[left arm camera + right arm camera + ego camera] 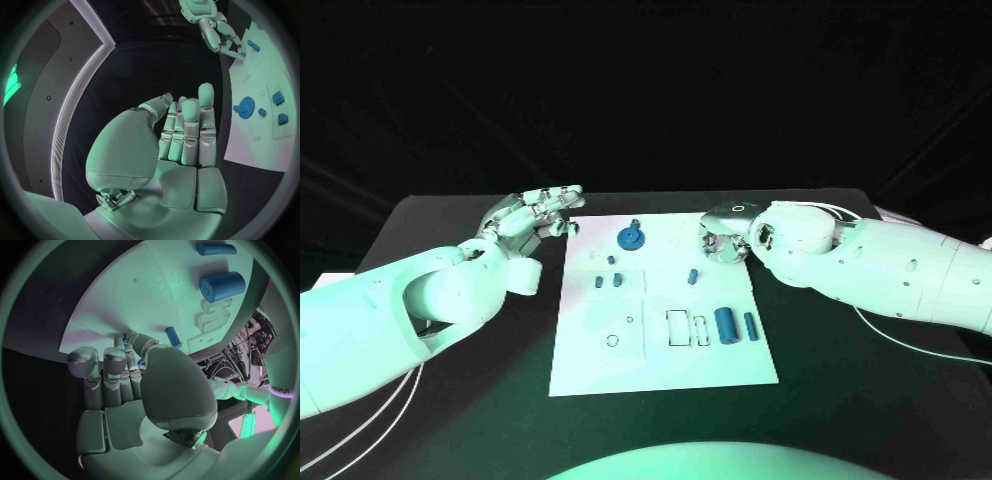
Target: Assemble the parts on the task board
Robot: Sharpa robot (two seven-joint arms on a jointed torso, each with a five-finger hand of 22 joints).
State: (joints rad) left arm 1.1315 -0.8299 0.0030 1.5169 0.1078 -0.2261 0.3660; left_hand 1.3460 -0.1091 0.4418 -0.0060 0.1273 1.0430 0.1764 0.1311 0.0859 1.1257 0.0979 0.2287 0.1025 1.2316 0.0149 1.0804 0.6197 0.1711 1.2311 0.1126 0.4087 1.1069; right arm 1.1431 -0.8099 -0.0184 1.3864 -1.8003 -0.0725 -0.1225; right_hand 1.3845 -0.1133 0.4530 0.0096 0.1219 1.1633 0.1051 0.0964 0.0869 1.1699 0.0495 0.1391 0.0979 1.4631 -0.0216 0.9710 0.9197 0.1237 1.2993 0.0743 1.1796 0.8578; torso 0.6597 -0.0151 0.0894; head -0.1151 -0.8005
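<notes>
parts [727, 322] are lying loose on the task board [661, 365]. left hand [528, 215] is hovering empty, fingers partly curled; right hand [728, 232] is curling at the far edge, contents unclear, risking nudging the board

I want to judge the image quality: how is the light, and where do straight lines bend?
Head view: greenish light on both arms, the task board bright against the black table, its edges straight. Left wrist view: the board's edge curves. Right wrist view: the board bulges round behind the right hand.

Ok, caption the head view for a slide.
Both hands, left and right, flank the white task board bearing blue parts.
</notes>
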